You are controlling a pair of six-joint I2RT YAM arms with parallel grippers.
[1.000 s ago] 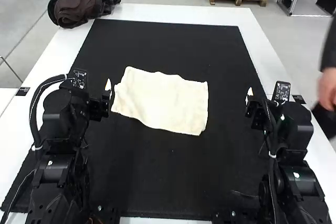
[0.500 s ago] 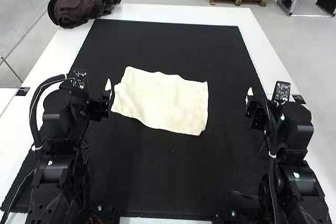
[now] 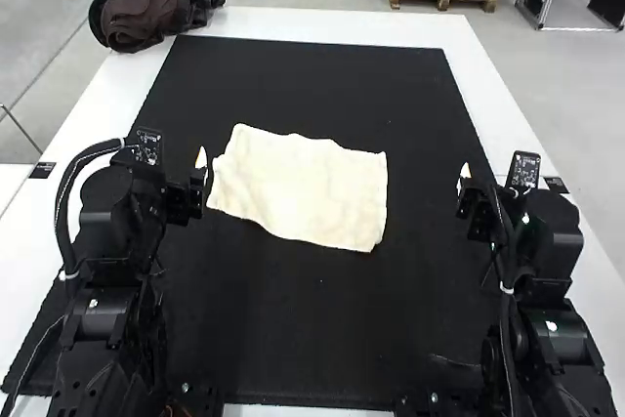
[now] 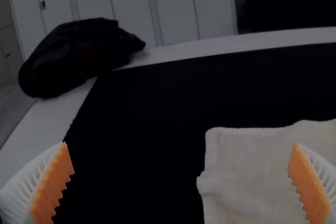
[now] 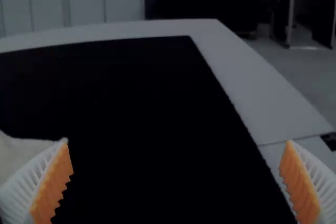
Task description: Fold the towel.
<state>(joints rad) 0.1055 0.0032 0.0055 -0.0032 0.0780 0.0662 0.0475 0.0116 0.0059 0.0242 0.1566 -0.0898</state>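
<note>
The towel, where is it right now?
In the high view, the cream towel lies on the black mat, around its middle, closer to the left arm than to the right arm.

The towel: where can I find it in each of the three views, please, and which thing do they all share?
High view: the towel lies near the picture's middle, on the black mat.
Left wrist view: part of it, with one corner, lies beyond the left pincer, partly behind one finger.
Right wrist view: a small part, partly behind one finger of the right pincer.
Shared landmark: the black mat.
</note>
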